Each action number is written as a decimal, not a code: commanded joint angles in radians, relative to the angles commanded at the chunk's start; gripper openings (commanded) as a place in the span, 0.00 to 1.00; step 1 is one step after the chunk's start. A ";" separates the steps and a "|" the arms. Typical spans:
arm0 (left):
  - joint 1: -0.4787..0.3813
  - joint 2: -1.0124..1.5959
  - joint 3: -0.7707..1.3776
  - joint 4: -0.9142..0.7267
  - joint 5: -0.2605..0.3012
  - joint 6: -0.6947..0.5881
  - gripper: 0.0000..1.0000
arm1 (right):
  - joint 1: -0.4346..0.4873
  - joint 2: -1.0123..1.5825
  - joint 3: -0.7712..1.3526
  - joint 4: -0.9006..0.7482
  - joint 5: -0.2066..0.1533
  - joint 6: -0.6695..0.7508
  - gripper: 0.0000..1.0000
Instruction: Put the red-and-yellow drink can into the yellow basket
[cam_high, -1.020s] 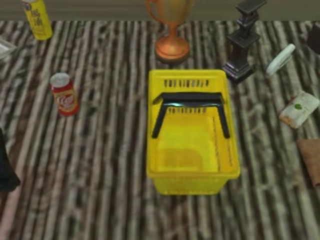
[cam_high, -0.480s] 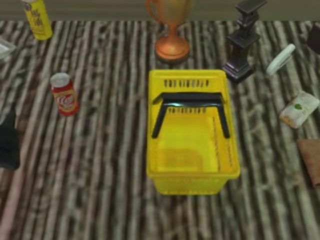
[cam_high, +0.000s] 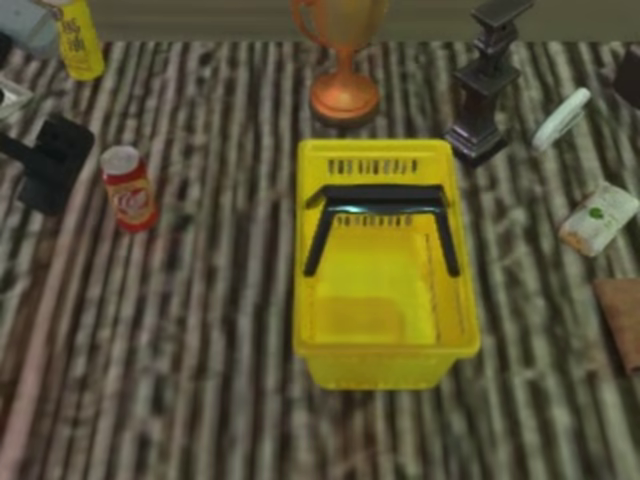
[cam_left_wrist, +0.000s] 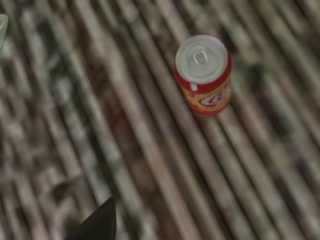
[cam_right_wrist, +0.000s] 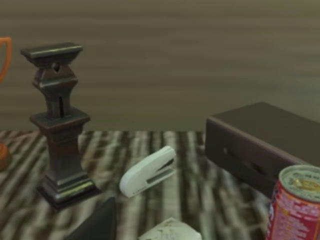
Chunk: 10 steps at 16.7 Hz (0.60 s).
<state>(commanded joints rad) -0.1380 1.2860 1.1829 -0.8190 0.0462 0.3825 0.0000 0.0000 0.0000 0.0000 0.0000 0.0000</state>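
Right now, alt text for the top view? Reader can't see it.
Top view: the red-and-yellow drink can stands upright on the striped table, left of the empty yellow basket, untouched. The left pincer hovers just left of the can. A trophy, a dark pedestal and a yellow bottle line the far edge.

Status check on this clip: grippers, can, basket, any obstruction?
Left gripper beside the red-and-yellow drink can, not touching. Can upright on the table, apart from the yellow basket. Right arm out of the top view. Path to the basket looks clear.
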 joint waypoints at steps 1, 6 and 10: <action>-0.005 0.104 0.093 -0.059 -0.002 0.030 1.00 | 0.000 0.000 0.000 0.000 0.000 0.000 1.00; -0.018 0.596 0.520 -0.311 -0.017 0.165 1.00 | 0.000 0.000 0.000 0.000 0.000 0.000 1.00; -0.020 0.898 0.787 -0.451 -0.031 0.242 1.00 | 0.000 0.000 0.000 0.000 0.000 0.000 1.00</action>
<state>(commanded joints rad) -0.1580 2.1843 1.9703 -1.2697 0.0157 0.6241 0.0000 0.0000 0.0000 0.0000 0.0000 0.0000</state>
